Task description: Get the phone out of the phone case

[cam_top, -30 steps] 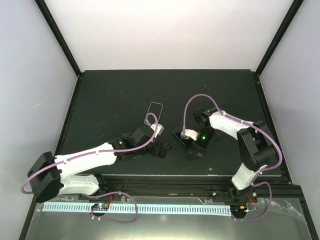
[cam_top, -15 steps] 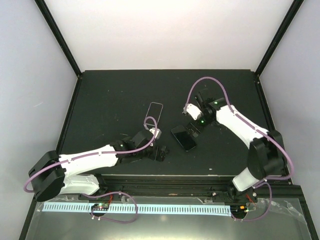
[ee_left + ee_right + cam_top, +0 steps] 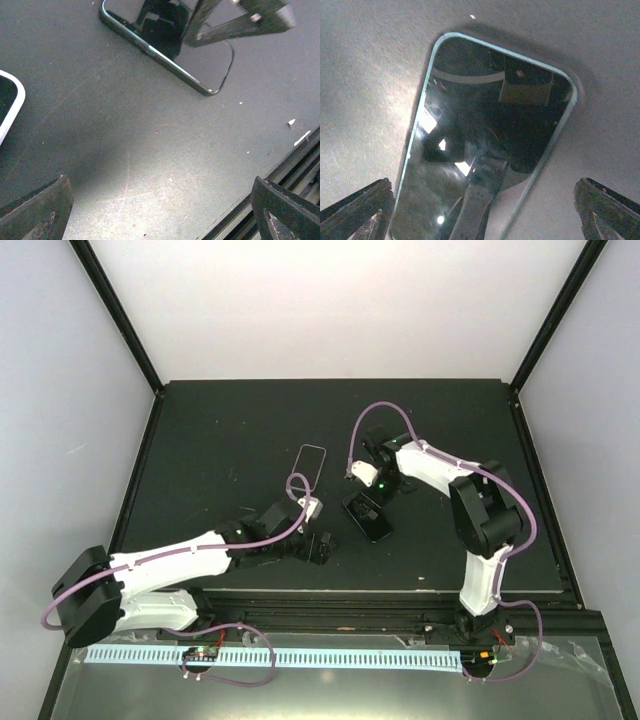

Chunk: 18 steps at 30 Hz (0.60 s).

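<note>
The black phone (image 3: 370, 520) lies screen up and bare on the dark table. The clear phone case (image 3: 311, 465) lies empty, apart from it at the back left. My right gripper (image 3: 364, 501) hovers open over the phone's far end; in the right wrist view the phone (image 3: 485, 130) fills the space between the spread fingers (image 3: 360, 210). My left gripper (image 3: 322, 545) is open and empty, just left of the phone's near end. The left wrist view shows the phone (image 3: 200, 60) at the top and the case's white rim (image 3: 12, 107) at the left edge.
The table's front rail (image 3: 380, 592) runs just in front of the left gripper and shows in the left wrist view (image 3: 280, 185) at the lower right. Black frame posts (image 3: 120, 315) stand at the back corners. A few white specks (image 3: 291, 121) lie on the table.
My right gripper moved off the phone's near end, swung back and now hovers over its far end. The phone shifted slightly back-left. The left gripper edged forward.
</note>
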Available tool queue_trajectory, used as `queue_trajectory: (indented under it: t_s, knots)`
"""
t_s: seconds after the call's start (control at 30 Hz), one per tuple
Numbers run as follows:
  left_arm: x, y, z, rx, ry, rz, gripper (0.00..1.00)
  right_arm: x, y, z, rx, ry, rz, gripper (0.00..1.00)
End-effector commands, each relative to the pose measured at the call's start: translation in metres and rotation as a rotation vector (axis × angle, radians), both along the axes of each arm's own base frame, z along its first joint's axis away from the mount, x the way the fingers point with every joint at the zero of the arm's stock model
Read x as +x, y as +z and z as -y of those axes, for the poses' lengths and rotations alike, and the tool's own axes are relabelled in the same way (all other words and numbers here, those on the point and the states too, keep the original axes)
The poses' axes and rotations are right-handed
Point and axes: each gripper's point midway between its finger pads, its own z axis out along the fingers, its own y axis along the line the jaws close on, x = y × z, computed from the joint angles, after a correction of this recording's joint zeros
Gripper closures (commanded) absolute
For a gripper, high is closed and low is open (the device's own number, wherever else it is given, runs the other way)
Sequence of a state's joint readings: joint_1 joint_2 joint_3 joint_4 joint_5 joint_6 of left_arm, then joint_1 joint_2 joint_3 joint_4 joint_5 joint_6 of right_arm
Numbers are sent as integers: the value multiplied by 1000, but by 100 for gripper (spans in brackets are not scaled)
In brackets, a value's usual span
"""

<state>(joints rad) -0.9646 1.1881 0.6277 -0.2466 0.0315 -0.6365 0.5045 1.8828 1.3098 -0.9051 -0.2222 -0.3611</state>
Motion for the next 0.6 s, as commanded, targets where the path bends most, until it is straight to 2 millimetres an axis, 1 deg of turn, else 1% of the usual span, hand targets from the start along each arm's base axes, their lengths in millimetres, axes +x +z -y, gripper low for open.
queue_trajectory:
  t_s: [0.0,0.1,0.17,0.27,0.4,0.57]
  knots:
    - [-1,18,-4,-39,8,37,1,5,-6,-24,2,61,21,2]
    - [1,20,-11,-23,20,54,1,-1,-13,-37,2,96,15,4]
    - [4,21,-18,2,40,73,1,-6,-13,-44,-3,143,50,4]
    - [8,26,-26,22,68,101,1,-17,-13,-48,-37,216,115,3]
    - [11,27,-33,19,91,121,1,-22,-18,-43,-106,219,162,0]
    - [11,23,-34,15,96,116,1,-26,-19,-38,-121,179,157,0]
